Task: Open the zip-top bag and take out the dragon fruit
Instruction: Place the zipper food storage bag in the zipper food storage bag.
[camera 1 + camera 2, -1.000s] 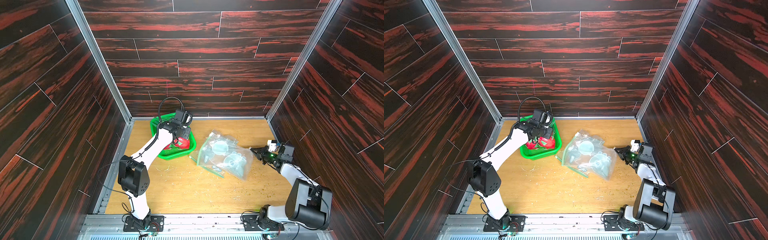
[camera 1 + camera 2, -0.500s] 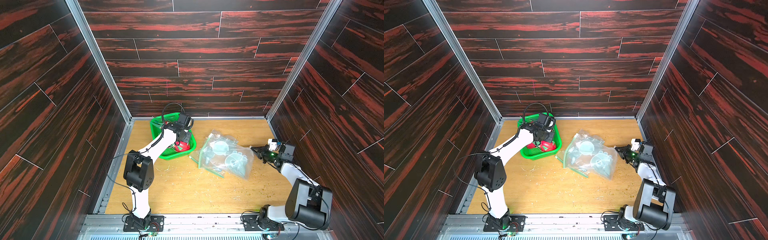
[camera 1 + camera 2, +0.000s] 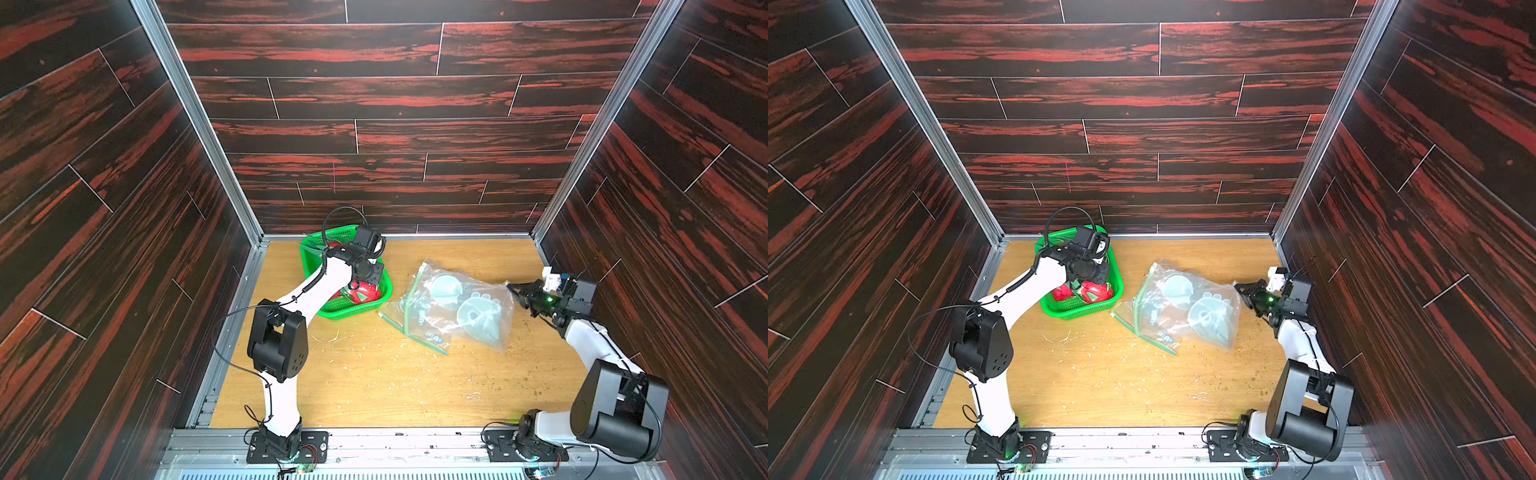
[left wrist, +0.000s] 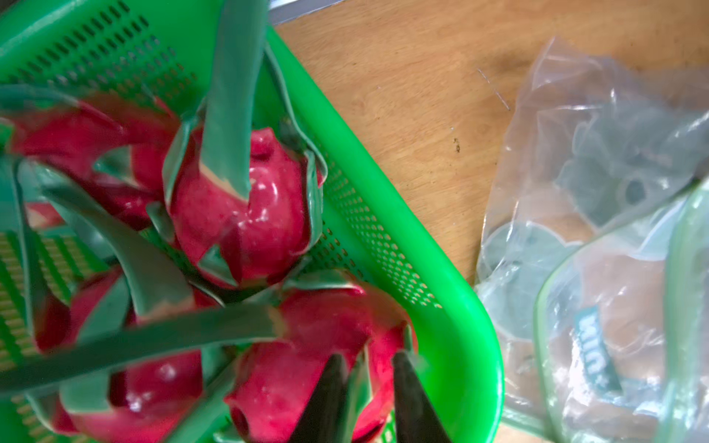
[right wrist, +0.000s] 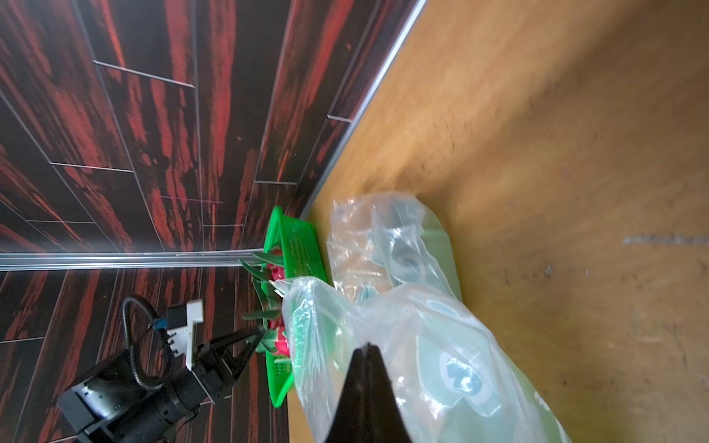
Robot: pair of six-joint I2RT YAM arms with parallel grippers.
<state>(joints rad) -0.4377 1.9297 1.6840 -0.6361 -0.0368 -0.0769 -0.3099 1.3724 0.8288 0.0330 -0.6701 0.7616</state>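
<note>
Green basket (image 4: 460, 326) rim is crowded by the narrowly parted left hand (image 4: 368, 354) over dragon fruit (image 4: 245, 214); the zip-top bag (image 3: 457, 307) edge is pinched by the right hand (image 5: 366, 347) above bare worktop (image 3: 395, 386).

Count: 4 dragon fruit (image 4: 241, 214), 1 basket (image 4: 441, 326), 2 zip bags (image 3: 457, 307), 1 left gripper (image 4: 368, 358), 1 right gripper (image 5: 366, 353).

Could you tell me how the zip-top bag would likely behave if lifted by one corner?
The zip-top bag looks thin and crumpled, so it would probably sag floppily. It appears empty, so it is likely light. Its glossy film may slip in a pinch.
</note>
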